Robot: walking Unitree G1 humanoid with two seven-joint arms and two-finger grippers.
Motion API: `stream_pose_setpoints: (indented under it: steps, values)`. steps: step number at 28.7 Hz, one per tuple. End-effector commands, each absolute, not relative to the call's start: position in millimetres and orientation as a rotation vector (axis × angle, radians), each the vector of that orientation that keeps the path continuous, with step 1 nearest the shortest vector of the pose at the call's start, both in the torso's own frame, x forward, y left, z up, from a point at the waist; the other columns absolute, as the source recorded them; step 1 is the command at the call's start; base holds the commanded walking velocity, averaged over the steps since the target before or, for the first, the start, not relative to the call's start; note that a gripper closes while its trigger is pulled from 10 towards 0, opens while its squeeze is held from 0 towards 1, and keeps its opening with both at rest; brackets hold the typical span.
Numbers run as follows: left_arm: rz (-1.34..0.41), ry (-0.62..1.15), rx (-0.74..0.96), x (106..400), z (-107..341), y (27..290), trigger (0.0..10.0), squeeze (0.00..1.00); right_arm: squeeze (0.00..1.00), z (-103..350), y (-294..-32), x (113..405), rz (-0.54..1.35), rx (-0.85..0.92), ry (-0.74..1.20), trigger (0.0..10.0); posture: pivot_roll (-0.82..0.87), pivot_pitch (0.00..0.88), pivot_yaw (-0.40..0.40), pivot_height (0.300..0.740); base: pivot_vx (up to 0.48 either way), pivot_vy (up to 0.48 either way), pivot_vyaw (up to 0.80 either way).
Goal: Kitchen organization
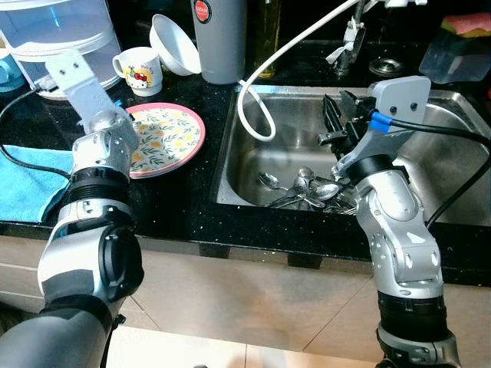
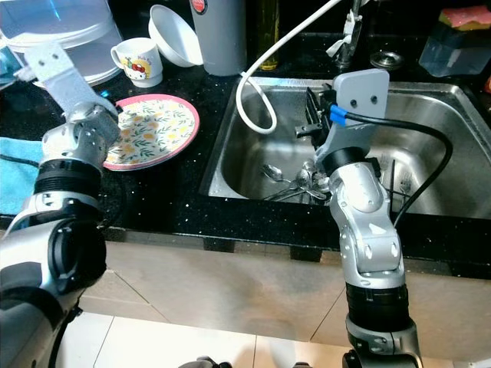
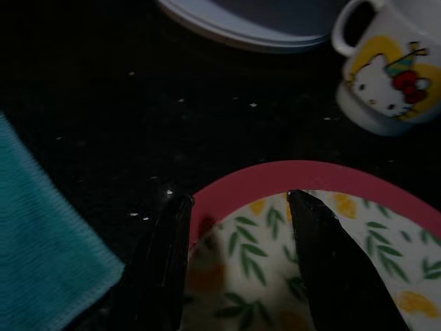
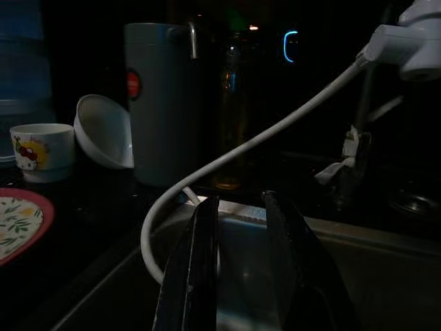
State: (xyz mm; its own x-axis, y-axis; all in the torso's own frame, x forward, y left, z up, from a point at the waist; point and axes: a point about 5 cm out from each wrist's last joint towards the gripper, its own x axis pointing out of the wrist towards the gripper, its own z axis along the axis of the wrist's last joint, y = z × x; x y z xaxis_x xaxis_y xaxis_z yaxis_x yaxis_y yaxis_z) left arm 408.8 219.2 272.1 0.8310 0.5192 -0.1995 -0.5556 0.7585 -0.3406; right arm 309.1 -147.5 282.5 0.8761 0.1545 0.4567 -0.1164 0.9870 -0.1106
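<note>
the dark desk (image 1: 176, 207) carries a steel sink (image 1: 253, 115) whose basin lies under and ahead of the right gripper (image 4: 238, 227); that gripper's fingers (image 4: 196, 269) stand a little apart, holding nothing, aimed along the white hose (image 1: 257, 119) that loops over the sink's far-left corner. the left gripper (image 3: 238, 227) hangs over the left edge of the flowered plate (image 1: 165, 138), its fingers (image 3: 324, 255) spread either side of the pink rim, not yet closed on it. judging the step to be taking the plate, the fingers should drop until one slips under the rim, then pinch and lift level, clear of the mug (image 1: 140, 69) just beyond them. a blue towel (image 1: 27, 180) lies beside the left fingers. counted: one sink, one grey canister (image 1: 222, 38), one plate, one white bowl (image 1: 175, 46), two mugs, and a tangle of spoons (image 1: 307, 192) below the right fingers, too jumbled to number.
</note>
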Motion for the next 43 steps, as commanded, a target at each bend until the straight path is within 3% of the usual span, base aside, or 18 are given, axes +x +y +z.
stream_pose_setpoints:
  steps: [1,4,14,22,32,43]
  values:
    - [0.624,0.113,-0.373,408,274,224,10.0,0.00,0.00,283,-148,308,0.146,-0.078,-0.492,10.0,0.03,0.091,0.074,0.740,0.000,0.000,0.00]
    - [0.692,0.150,-0.275,405,266,229,10.0,0.00,0.00,284,-149,309,0.144,-0.077,-0.494,10.0,0.03,0.096,0.071,0.740,0.000,0.000,0.00]
    - [0.718,0.178,-0.292,407,260,218,10.0,0.00,0.00,283,-149,309,0.140,-0.073,-0.491,10.0,0.03,0.110,0.069,0.740,0.000,0.000,0.00]
    - [0.837,0.177,-0.238,402,256,231,10.0,0.00,0.00,284,-150,309,0.135,-0.071,-0.492,10.0,0.03,0.118,0.070,0.740,0.000,0.000,0.00]
    - [0.659,0.322,-0.536,408,239,211,10.0,0.00,0.00,285,-150,309,0.131,-0.070,-0.496,10.0,0.03,0.122,0.069,0.740,0.000,0.000,0.00]
    - [0.439,0.385,-0.537,415,239,181,10.0,0.00,0.00,286,-150,309,0.130,-0.070,-0.498,10.0,0.03,0.123,0.070,0.740,0.000,0.000,0.00]
